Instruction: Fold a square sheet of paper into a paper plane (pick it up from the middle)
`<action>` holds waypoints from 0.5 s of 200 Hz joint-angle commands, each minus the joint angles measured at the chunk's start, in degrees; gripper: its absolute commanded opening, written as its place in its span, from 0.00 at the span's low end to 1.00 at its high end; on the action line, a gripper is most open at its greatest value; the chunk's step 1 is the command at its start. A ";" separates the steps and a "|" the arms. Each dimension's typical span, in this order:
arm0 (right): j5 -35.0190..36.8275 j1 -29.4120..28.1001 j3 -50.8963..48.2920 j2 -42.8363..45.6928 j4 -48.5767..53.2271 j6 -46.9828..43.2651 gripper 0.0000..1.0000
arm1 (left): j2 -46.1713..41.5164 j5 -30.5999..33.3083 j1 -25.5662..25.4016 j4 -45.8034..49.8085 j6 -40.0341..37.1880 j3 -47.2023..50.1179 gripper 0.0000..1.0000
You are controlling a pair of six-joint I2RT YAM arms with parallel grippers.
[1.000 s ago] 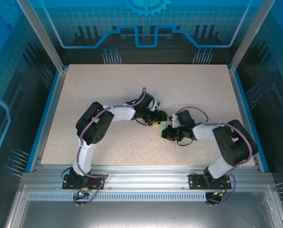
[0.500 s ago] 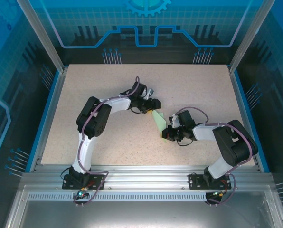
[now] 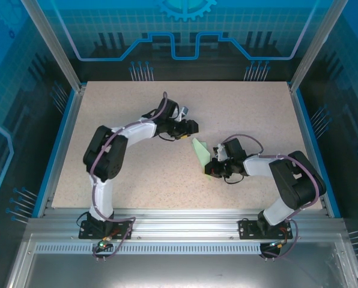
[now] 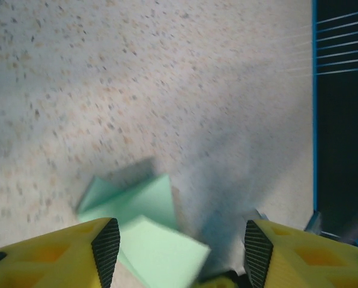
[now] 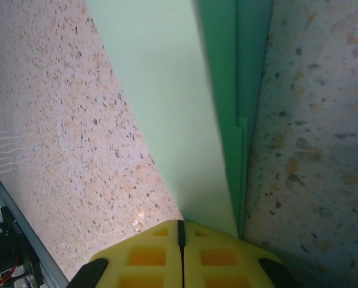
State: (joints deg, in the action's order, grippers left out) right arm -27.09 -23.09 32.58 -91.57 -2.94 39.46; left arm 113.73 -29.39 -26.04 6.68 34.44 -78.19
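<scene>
Tabletop (image 3: 137, 108): flat board with a beige, finely speckled, stone-like surface, edged by blue and aluminium rails.
Paper plane (image 3: 200, 152): thin pale mint-green paper, plain and matte, folded into a narrow strip that tapers to a point at its far end.
Paper plane, position: a little right of the middle of the tabletop, between the two arms, with its near end at the right end effector.
Paper plane, layers: in the right wrist view a broad pale face lies next to darker green stacked folds with straight, sharp edges.
Right end effector (image 3: 210, 170): yellow fingers (image 5: 149, 259) with square hollow cells, pressed together along a thin dark seam and pinching the near end of the paper plane.
Left end effector (image 3: 193, 127): jaws spread moderately wide and gripping nothing, just beyond the pointed tip of the paper plane.
Left pads (image 4: 106, 247): black and ribbed, set in yellow plastic fingers, with the blurred green paper showing low between them.
</scene>
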 commanded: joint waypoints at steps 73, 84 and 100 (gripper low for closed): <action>5.60 0.85 -1.38 -3.69 8.48 -2.50 0.06 | -5.74 3.56 -8.66 -6.88 6.11 10.01 0.58; 5.56 0.86 -1.29 -3.96 8.35 -2.63 0.06 | -4.51 3.57 -9.76 -6.94 6.32 9.18 0.58; 5.49 0.80 -1.42 -4.19 8.15 -2.77 0.06 | -2.82 3.50 -10.81 -7.11 6.60 8.07 0.58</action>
State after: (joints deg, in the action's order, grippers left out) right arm -27.38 -23.07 33.12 -92.09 -2.42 38.33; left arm 107.87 -26.59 -35.40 0.91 39.40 -67.99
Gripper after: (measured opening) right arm 0.064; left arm 0.583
